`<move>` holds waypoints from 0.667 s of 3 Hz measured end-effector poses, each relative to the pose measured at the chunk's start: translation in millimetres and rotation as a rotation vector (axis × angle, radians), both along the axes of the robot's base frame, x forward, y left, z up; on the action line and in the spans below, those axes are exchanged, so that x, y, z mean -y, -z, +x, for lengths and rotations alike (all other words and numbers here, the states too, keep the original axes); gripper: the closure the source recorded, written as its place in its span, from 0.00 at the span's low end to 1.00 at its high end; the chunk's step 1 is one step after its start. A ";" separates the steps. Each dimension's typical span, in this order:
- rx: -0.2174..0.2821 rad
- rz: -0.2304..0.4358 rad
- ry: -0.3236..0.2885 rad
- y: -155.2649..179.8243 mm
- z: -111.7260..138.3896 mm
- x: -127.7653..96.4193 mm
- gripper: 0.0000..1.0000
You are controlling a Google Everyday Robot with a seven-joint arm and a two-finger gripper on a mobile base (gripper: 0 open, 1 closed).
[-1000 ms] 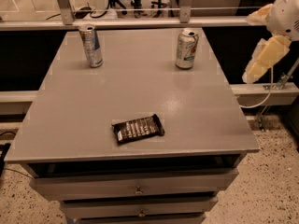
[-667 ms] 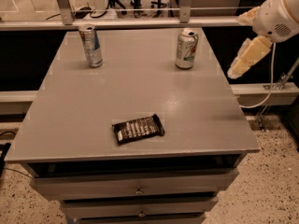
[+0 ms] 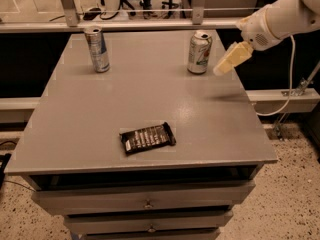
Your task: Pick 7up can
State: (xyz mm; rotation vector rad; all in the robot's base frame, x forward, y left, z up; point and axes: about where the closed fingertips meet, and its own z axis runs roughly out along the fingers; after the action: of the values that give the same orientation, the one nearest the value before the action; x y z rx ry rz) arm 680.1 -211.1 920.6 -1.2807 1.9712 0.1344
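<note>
7up can (image 3: pixel 199 52) upright, long axis vertical, top up, gripper (image 3: pixel 220 69) hovering just beside (grip state unclear)

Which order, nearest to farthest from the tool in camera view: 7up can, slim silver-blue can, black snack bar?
The tool hovers over the table at its right rear edge.
1. 7up can, right rear, beside it.
2. black snack bar, front centre.
3. slim silver-blue can, left rear.
</note>
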 end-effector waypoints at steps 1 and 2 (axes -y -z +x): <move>-0.024 0.079 0.023 10.9 28.7 -13.2 0.00; -0.076 0.182 0.039 24.6 48.4 -30.3 0.00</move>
State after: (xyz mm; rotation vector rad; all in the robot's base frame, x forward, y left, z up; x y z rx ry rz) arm 728.6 -180.8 896.0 -1.1345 1.9968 0.3399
